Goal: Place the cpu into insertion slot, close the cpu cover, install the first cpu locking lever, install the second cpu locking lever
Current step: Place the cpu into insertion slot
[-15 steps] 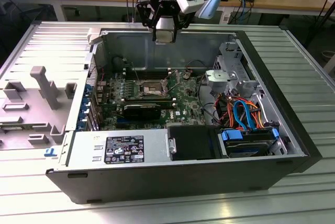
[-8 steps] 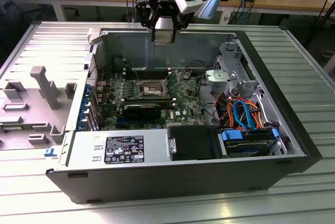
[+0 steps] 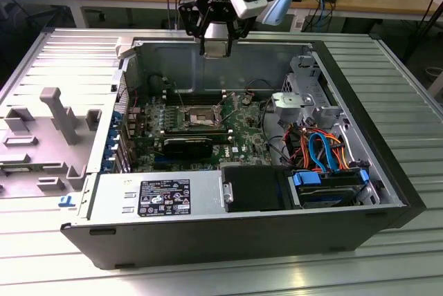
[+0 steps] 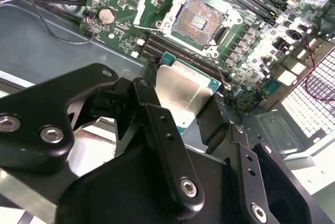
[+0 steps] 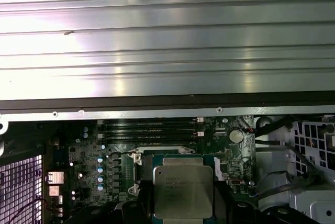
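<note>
**A:** What has the gripper [image 3: 216, 48] got?

**B:** Its fingers [image 4: 162, 130] are clamped on two opposite edges of the cpu [image 4: 180, 90], which is held flat with its silver lid facing the wrist cameras. In the exterior view it hangs above the rear wall of the computer case [image 3: 228, 234], at twelve o'clock from the insertion slot [image 3: 202, 113] and well apart from it.

**A:** Risks?

**B:** I'd judge the pinch on those thin edges is slim, so a jolt could tilt or drop the chip. If it comes in skewed or turned the wrong way, it could bend the socket contacts. The case wall below it could also snag a finger.

**A:** What's inside the case?

**B:** The motherboard [image 3: 242, 137] lies on the floor of the case. The slot's dark contact field is bare, with nothing seated in it. The cover stands open. A power supply [image 3: 159, 196] sits at six o'clock from the slot, and a drive [image 3: 329, 189] with blue and orange cables [image 3: 322, 147] sits at four.
</note>
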### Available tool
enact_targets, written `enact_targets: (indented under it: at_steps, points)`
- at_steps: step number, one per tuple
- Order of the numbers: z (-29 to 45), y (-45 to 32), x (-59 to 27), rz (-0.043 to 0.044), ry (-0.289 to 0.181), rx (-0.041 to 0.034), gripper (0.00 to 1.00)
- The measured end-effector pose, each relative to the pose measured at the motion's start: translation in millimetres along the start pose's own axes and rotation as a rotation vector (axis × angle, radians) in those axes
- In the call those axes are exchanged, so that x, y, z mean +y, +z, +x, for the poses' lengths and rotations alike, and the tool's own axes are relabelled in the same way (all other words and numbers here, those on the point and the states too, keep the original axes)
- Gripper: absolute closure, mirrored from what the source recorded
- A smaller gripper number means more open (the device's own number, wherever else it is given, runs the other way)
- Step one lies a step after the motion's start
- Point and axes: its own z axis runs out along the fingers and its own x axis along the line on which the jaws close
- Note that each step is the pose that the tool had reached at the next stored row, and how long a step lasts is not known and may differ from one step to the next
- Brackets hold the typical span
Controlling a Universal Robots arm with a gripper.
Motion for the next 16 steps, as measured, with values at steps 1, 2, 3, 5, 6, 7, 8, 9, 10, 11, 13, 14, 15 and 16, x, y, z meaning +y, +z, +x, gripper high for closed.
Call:
enact_targets:
  at_steps: [1,2,3,5,6,7,8,9,10,11,13,14,15,16]
  points:
    - [0.1,0.0,0.0,0.0000,0.000,0.0000,0.45]
    - [0.4,0.2,0.0,0.0000,0.000,0.0000,0.45]
    - [0.7,0.3,0.0,0.0000,0.000,0.0000,0.45]
    - [1.1,0.4,0.0,0.0000,0.000,-0.0001,0.45]
    - [1.4,0.5,-0.1,0.0000,0.000,0.0000,0.45]
    - [1.6,0.5,-0.1,0.0000,0.000,-0.0001,0.45]
    - [1.8,0.6,-0.1,0.0000,0.000,0.0000,0.45]
    - [2.0,0.6,-0.1,0.0000,0.000,0.0000,0.45]
    - [2.3,0.7,-0.1,0.0000,0.000,0.0000,0.45]
    - [2.5,0.8,-0.1,0.0000,0.000,0.0000,0.45]
    - [2.9,0.9,-0.1,0.0000,0.000,0.0000,0.45]
    - [3.2,1.0,-0.1,0.0000,0.000,0.0000,0.45]
    - [3.3,1.0,-0.1,0.0000,0.000,0.0000,0.45]
    - [3.6,1.1,-0.1,0.0000,0.000,0.0000,0.45]
